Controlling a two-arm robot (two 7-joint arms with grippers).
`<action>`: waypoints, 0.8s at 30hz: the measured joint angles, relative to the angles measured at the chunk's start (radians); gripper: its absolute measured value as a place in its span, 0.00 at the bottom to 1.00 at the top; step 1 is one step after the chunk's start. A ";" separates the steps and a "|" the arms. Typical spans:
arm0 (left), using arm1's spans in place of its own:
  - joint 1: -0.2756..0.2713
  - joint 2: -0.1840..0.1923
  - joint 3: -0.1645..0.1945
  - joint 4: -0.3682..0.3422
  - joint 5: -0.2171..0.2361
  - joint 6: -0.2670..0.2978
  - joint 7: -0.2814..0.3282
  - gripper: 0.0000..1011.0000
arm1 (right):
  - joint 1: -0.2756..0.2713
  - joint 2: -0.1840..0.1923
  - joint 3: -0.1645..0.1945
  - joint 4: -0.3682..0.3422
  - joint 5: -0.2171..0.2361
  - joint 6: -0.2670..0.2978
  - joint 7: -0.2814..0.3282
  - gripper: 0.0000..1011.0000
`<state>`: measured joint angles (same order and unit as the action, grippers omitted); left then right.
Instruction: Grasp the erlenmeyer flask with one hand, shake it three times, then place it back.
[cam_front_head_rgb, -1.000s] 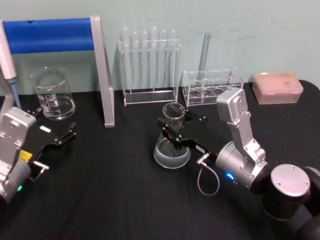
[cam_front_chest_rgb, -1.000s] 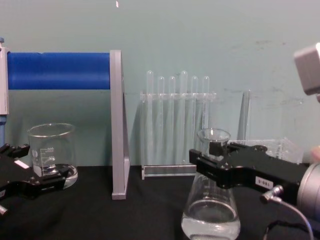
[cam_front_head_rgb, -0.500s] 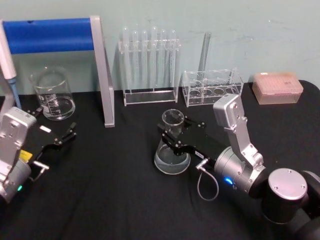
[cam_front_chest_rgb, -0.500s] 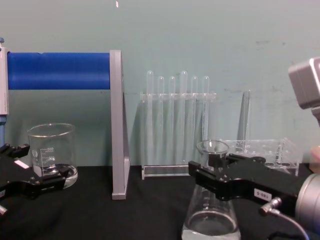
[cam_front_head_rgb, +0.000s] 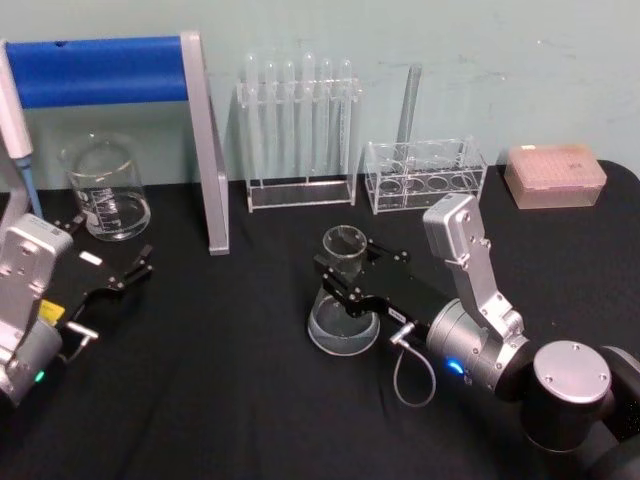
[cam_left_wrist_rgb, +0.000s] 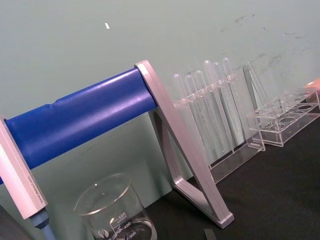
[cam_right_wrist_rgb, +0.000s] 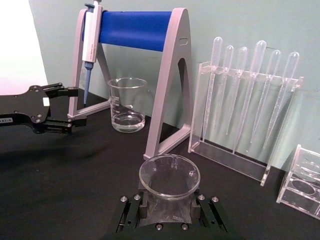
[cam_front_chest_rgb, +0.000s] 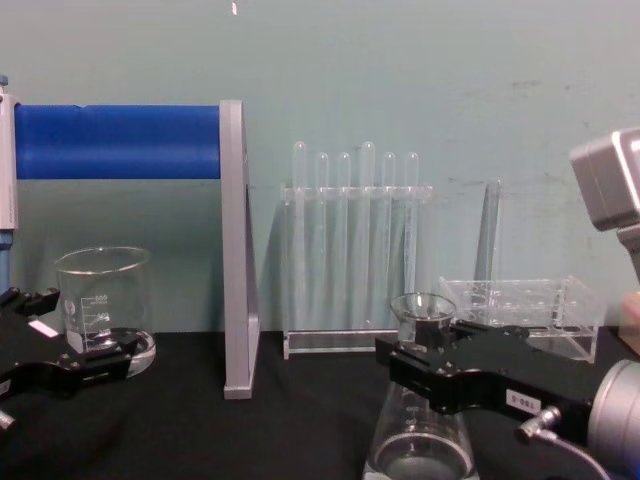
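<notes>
Toward the bench's middle, the right gripper (cam_front_head_rgb: 345, 272) was clamped on the neck of the upright erlenmeyer flask (cam_front_head_rgb: 342, 322). At the left edge the left gripper (cam_right_wrist_rgb: 70, 106) hung spread wide and empty. Along the far edge stood the beaker (cam_front_head_rgb: 105, 195), the blue-barred pipette stand (cam_front_head_rgb: 205, 150), the tube rack (cam_front_head_rgb: 298, 130), a low clear rack (cam_front_head_rgb: 425, 178) and a pink box (cam_front_head_rgb: 555, 172). The flask sat lower than a second before. The beaker's marks read 300 and 400; the right gripper's white label (cam_front_chest_rgb: 519, 400) was too small to read.
</notes>
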<state>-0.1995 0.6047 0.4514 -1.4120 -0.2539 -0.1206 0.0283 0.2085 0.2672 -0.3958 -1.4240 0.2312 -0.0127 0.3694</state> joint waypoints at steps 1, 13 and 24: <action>0.000 0.000 0.000 0.000 0.000 0.000 0.000 0.99 | 0.000 0.000 0.000 0.000 0.000 0.000 0.000 0.44; 0.000 0.000 0.000 0.000 0.000 0.000 0.000 0.99 | -0.002 0.000 -0.002 0.000 -0.002 0.003 -0.001 0.44; 0.000 0.000 0.000 0.000 0.000 0.000 0.000 0.99 | -0.001 0.000 -0.001 -0.001 -0.002 0.003 -0.001 0.61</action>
<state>-0.1995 0.6047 0.4514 -1.4120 -0.2539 -0.1206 0.0283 0.2075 0.2671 -0.3965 -1.4247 0.2295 -0.0102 0.3684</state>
